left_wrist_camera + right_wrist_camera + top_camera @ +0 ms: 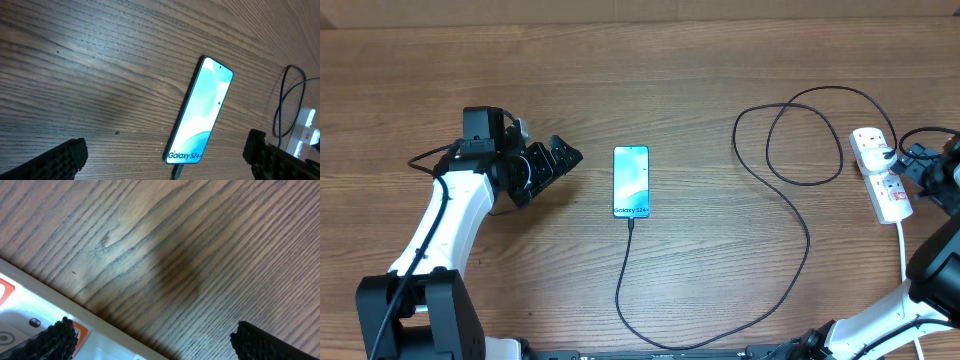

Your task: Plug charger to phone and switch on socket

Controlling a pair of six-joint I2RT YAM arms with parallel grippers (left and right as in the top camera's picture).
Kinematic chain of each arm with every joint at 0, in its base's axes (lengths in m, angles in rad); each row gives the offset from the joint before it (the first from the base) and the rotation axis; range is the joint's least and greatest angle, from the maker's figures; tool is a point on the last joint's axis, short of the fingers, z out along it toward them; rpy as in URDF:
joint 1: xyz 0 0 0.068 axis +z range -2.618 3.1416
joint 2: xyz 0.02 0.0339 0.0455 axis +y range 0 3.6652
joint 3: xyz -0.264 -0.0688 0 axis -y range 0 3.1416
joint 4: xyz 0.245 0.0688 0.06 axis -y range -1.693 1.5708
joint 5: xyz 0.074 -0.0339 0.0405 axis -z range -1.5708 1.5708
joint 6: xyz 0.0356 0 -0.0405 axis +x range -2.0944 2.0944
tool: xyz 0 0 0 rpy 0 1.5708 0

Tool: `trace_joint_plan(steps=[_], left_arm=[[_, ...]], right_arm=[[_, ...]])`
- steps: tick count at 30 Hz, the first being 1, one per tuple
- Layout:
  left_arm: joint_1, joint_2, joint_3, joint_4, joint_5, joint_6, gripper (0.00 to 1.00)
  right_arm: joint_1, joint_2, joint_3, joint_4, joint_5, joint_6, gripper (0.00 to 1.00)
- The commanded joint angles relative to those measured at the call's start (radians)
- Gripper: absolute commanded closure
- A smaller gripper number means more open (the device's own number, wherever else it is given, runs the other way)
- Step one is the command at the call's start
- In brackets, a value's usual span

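The phone (631, 181) lies flat at the table's middle, its blue-teal screen up with "Galaxy S24+" at the near end; it also shows in the left wrist view (202, 112). The charger's black cable (790, 225) has its tip in the phone's near end (177, 172) and loops right toward the socket. The socket (880, 172), a white power strip with a white plug in it, lies at the far right; its white edge shows in the right wrist view (30, 307). My left gripper (560, 160) is open, left of the phone. My right gripper (910, 160) is open over the socket.
The socket's white cord (903, 250) runs toward the near edge on the right. The charger's cable makes wide loops (800, 135) between the phone and the socket.
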Motion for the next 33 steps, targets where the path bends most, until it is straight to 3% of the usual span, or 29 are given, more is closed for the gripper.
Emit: trace_joint_plan(steps=[1, 33], left_arm=[[-0.003, -0.01, 0.006, 0.001, -0.009, 0.019, 0.0], [-0.003, -0.01, 0.006, 0.001, -0.009, 0.019, 0.01]], right_arm=[[0.001, 0.011, 0.0, 0.01, -0.028, -0.002, 0.0], [0.001, 0.064, 0.0, -0.052, -0.113, -0.002, 0.0]])
